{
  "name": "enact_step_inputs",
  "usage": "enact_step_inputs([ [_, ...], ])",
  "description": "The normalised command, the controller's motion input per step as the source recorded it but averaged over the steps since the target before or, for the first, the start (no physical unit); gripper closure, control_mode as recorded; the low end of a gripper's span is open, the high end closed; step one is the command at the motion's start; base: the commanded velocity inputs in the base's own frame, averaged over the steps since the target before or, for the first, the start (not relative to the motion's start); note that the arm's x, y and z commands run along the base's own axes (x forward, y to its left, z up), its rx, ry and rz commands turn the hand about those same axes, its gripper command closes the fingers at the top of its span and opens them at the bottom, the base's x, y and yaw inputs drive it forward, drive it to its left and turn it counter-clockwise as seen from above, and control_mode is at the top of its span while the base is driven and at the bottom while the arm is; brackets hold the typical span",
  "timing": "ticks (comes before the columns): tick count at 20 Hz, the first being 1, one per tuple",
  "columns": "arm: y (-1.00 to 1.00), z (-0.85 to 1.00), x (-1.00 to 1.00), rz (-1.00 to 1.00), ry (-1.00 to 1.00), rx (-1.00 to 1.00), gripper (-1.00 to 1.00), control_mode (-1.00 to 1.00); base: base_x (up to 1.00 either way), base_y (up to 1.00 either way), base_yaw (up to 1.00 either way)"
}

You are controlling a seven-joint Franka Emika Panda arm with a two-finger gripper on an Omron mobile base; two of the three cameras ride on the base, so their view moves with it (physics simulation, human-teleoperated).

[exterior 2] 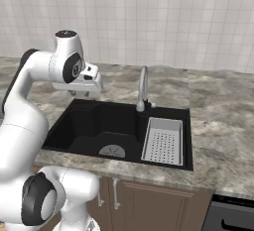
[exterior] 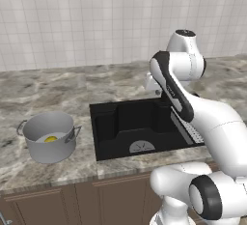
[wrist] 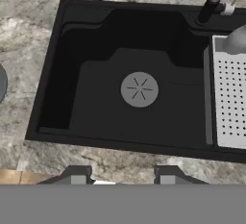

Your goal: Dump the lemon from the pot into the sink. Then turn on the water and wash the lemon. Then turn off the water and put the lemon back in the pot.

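So the sink (exterior: 144, 122) is the obvious anchor here, a black basin sunk into the marbled table (exterior: 58, 89). The pot (exterior: 49, 136) sits on the table just off the sink's left side, upright, not touching the rim, and the lemon (exterior: 51, 139) is lying on the bottom of it, so nothing's been dumped yet. Inside the sink there's the round grey drain (wrist: 139, 89) in the middle of the floor, and the perforated tray (exterior 2: 162, 140) takes up the right-hand part of the basin. The tap (exterior 2: 142, 88) stands on the back rim of the sink, right behind the tray's left corner, curving forward over the basin, and I don't see any stream coming out of it. The claw (wrist: 120, 176) hangs above the sink's front edge looking straight down into the basin, with nothing between its two tips; they stand a modest way apart, partly open rather than wide, and aren't touching anything. From the right base camera you can see the hand (exterior 2: 84, 84) up over the left back part of the sink, well above the rim. White tiled wall (exterior 2: 163, 22) runs behind the sink.
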Motion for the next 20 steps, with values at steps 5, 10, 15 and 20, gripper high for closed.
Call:
enact_step_inputs([
  [5,0.04,-0.02,-0.11,0.00,-0.02,0.00,-1.00,-1.00,0.00,0.00,0.00],
  [10,0.29,-0.11,-0.36,0.03,-0.01,0.00,-1.00,-1.00,0.00,0.00,0.00],
  [15,0.81,0.00,-0.10,0.06,0.02,0.00,-1.00,-1.00,0.00,0.00,0.00],
  [20,0.98,0.00,0.00,0.02,0.13,0.00,-1.00,-1.00,0.00,0.00,0.00],
])
